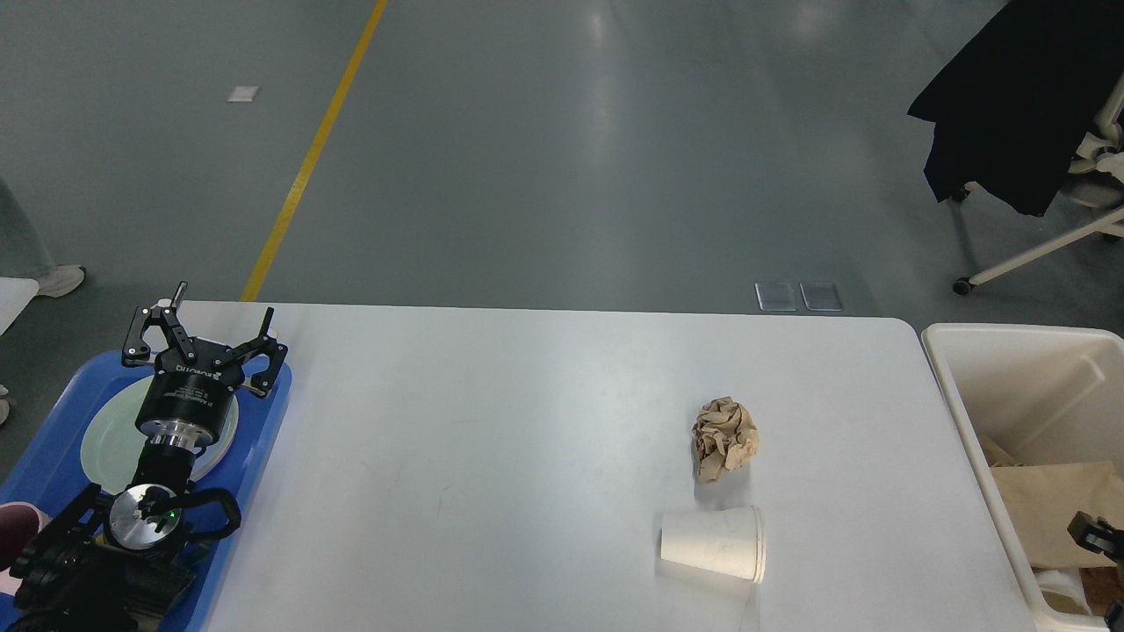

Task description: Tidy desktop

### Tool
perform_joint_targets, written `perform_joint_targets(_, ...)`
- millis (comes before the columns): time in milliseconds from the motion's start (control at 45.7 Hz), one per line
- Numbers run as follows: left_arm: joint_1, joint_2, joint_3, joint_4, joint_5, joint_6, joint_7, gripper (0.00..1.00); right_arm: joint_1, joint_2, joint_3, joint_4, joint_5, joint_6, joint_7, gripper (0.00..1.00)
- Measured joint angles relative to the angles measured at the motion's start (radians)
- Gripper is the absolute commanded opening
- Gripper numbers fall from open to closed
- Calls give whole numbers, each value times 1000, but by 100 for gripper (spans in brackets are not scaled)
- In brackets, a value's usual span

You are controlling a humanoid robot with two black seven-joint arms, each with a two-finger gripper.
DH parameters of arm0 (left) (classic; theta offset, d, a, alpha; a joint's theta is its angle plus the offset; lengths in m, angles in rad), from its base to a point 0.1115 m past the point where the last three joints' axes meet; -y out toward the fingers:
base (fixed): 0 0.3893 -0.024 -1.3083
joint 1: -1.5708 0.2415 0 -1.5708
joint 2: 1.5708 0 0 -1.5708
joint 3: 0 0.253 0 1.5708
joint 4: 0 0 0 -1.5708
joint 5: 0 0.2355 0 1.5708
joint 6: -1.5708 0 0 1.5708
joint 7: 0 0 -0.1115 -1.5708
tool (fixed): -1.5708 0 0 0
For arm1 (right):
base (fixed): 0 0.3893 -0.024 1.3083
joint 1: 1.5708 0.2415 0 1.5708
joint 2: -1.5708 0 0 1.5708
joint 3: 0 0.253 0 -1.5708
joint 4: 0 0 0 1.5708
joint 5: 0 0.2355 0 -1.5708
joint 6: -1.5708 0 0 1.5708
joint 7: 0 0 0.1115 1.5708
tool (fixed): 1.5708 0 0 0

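White desktop (527,456) carries a paper ball (724,438) and, just nearer, a tipped cup (713,542), axis crosswise. Both lie toward the bin (966,412). Right gripper (1096,533) there is nearer, its spread unreadable; left gripper (206,338) spread wide, empty, well apart.

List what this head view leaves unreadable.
- Right pincer: cut by the right edge over the bin; open or shut unclear.
- Bin's contents: cut off by the frame's corner.
- Plate on the blue tray: partly hidden behind the left pincer.
- Pink item: cropped at the left edge.
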State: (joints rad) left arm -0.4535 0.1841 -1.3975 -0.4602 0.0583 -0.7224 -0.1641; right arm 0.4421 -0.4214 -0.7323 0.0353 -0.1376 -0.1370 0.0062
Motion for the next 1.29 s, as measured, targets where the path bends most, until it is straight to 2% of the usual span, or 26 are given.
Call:
perform_joint_targets(153, 0, 0, 0, 0, 0, 0, 0, 96, 83, -76, -5, 27, -14, 72, -8, 100)
perform_joint_targets(372, -1, 0, 0, 0, 0, 0, 0, 97, 366, -190, -132, 135, -93, 399, -48, 100)
perform_joint_targets(504, -1, 0, 1, 0, 0, 0, 0, 96, 653, -203, -310, 302, -167, 585, -73, 100)
perform_joint_targets(569, -1, 0, 2, 0, 0, 0, 0, 97, 831, -198, -404, 442, -199, 658, -101, 100)
perform_joint_targets(591, -1, 0, 2, 0, 0, 0, 0, 96, 954, -191, -457, 556, -212, 690, -129, 100)
perform_joint_targets(723, -1, 0, 2, 0, 0, 0, 0, 96, 1252, -155, -530, 878, -222, 716, -202, 98)
perform_joint_targets(832, -1, 0, 2, 0, 0, 0, 0, 96, 1431, -115, -541, 1097, -221, 720, -232, 97)
perform_joint_targets(1029, 0, 0, 2, 0, 0, 0, 0, 96, 1655, -32, -533, 1434, -204, 700, -244, 97)
perform_joint_targets(1161, 1, 0, 1, 1, 0, 0, 0, 96, 1778, 7, -512, 1588, -128, 698, -243, 97)
perform_joint_targets(1292, 1, 0, 0, 1, 0, 0, 0, 96, 1869, 63, -498, 1672, -29, 698, -241, 97)
